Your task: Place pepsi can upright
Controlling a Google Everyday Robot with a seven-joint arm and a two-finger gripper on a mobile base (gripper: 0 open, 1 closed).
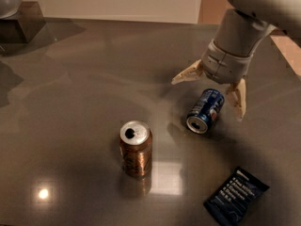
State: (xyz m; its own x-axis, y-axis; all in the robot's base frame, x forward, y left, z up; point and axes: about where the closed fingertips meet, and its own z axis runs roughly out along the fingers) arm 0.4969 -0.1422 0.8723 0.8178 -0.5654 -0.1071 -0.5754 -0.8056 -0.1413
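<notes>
The gripper (207, 99) hangs spread wide just over the pepsi can (205, 111), which lies on its side right of the brown can (136, 148). It should straddle the body squarely before closing.

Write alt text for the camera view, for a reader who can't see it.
A blue pepsi can lies on its side on a dark table, the open gripper poised just above it, fingers spread wide. A brown can stands upright to its left in the picture; a dark-blue snack packet lies flat in front.
</notes>
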